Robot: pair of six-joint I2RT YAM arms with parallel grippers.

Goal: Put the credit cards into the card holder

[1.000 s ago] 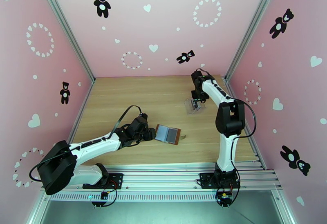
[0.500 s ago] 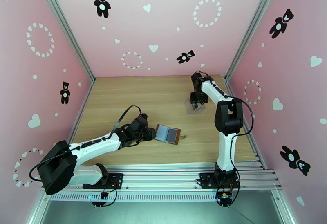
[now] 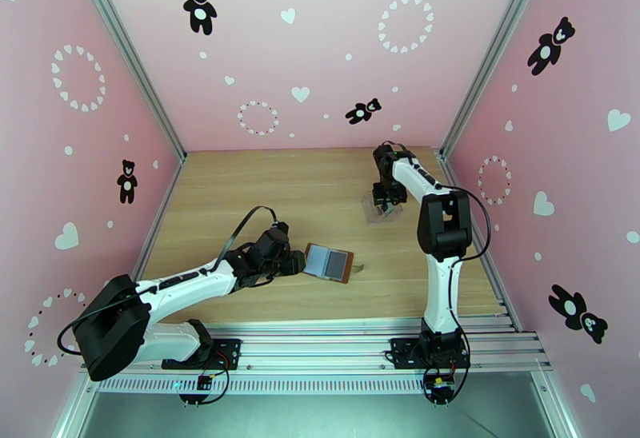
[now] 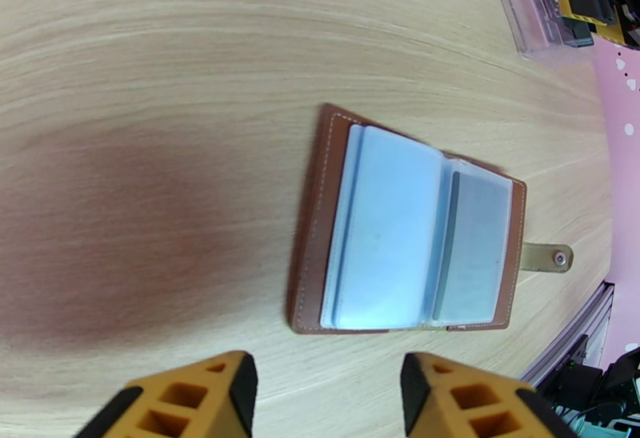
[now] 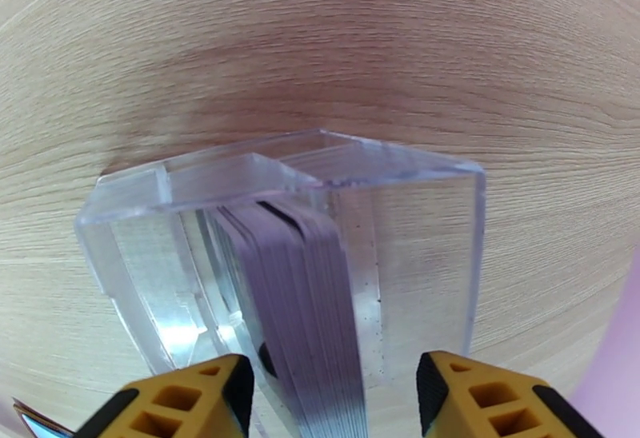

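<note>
The brown card holder [image 3: 329,262] [image 4: 408,232] lies open on the wood surface [image 3: 320,184], near the middle. The left fingers [image 3: 293,264] [image 4: 200,396] are just beside its left edge. They are spread apart with nothing between them.

Farther back and to the right stands a clear case [image 3: 374,209] [image 5: 416,224]. The pale-edged credit cards [image 5: 296,288] stand inside it in a tight stack. The right fingers [image 3: 384,201] [image 5: 192,396] are spread, one on each side of the stack. One finger may touch the cards, but it is hard to tell.
</note>
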